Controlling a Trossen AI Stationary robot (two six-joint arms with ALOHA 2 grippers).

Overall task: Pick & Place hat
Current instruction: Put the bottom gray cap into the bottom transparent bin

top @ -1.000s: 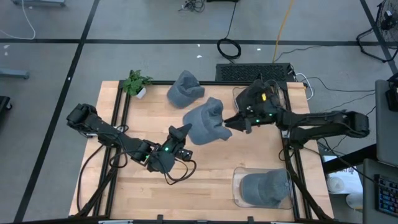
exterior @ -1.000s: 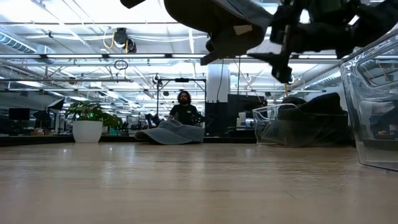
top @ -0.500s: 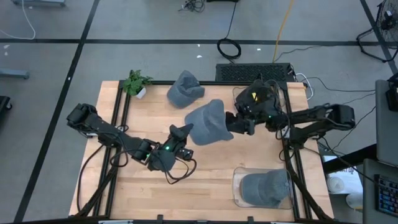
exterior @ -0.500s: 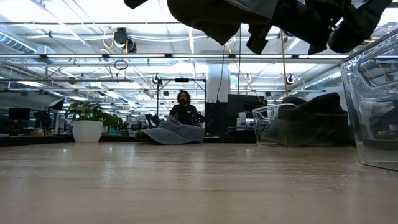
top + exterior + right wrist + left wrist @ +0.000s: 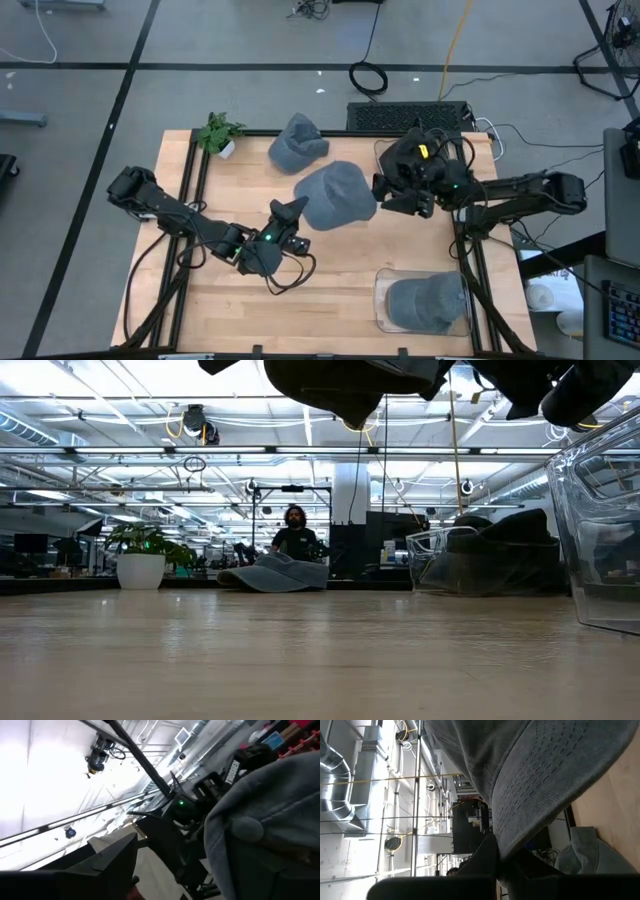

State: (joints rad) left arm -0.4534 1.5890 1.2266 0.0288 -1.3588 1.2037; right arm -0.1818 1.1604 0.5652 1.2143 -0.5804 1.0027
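Note:
A grey cap (image 5: pixel 335 195) hangs above the table's middle, crown up; in the low view it is the dark mass (image 5: pixel 350 385) at the top. My left gripper (image 5: pixel 290 214) is shut on its brim. My right gripper (image 5: pixel 385 195) is open at the cap's right side. In the right wrist view one finger (image 5: pixel 112 857) stands clear of the crown (image 5: pixel 260 830), and the cap hides the other. A second grey hat (image 5: pixel 298 142) lies at the far edge. A third cap (image 5: pixel 425 300) sits in a clear tray. My left gripper pinches the cap's brim edge (image 5: pixel 507 847) between its two fingers (image 5: pixel 485 862), coming up at a slant from the table's near left. The cap is lifted clear of the table and stretches away beyond the fingers, crown up.
A potted plant (image 5: pixel 218 133) stands at the far left corner. A clear tray (image 5: pixel 385 290) sits near right, and another clear bin (image 5: pixel 450 560) lies far right under the right arm. A person (image 5: pixel 295 535) is in the room behind. Bare wood lies near left.
The cap has turned from a crumpled, sideways hang to a rounded crown-up shape, while its brim end stayed at my left gripper. My right gripper has turned at the wrist and drawn back a little toward the table's right edge.

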